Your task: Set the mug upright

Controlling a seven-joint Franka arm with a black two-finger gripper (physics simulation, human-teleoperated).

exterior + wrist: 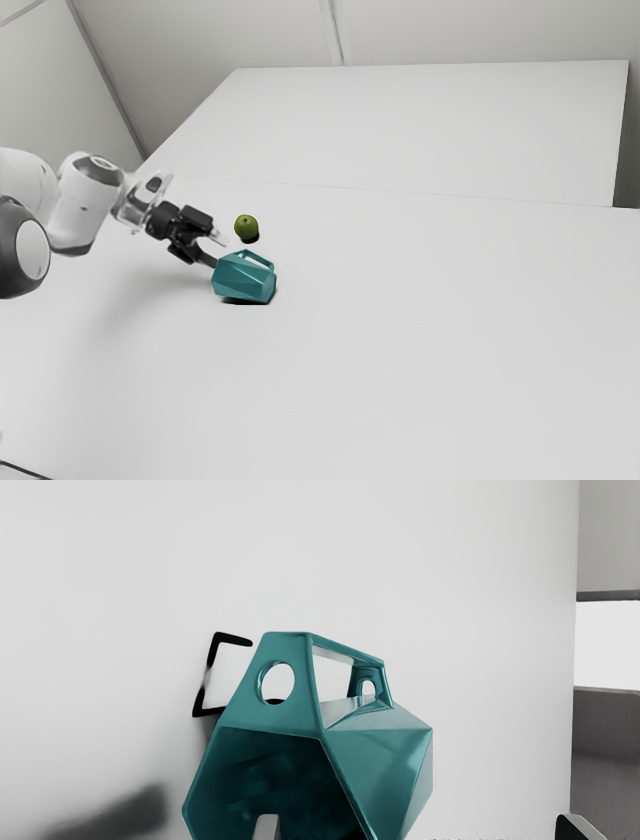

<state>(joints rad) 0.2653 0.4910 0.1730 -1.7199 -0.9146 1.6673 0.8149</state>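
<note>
In the exterior view the teal faceted mug (243,278) lies on its side on the table, handle upward, base toward the exterior view's right. My gripper (218,249) is open at the mug's mouth end, tilted down toward it. The wrist view shows the mug (375,765) with its dark mouth facing my hand. Across that mouth stands one finger of my gripper (421,827), while the other finger is well out beyond the mug's side wall. Whether the first finger touches the inner wall cannot be seen.
A green round fruit (246,227) sits on the white table (420,330), close behind the mug in the exterior view. The table's far edge meets a pale wall. A dark cable lies at the exterior view's lower left.
</note>
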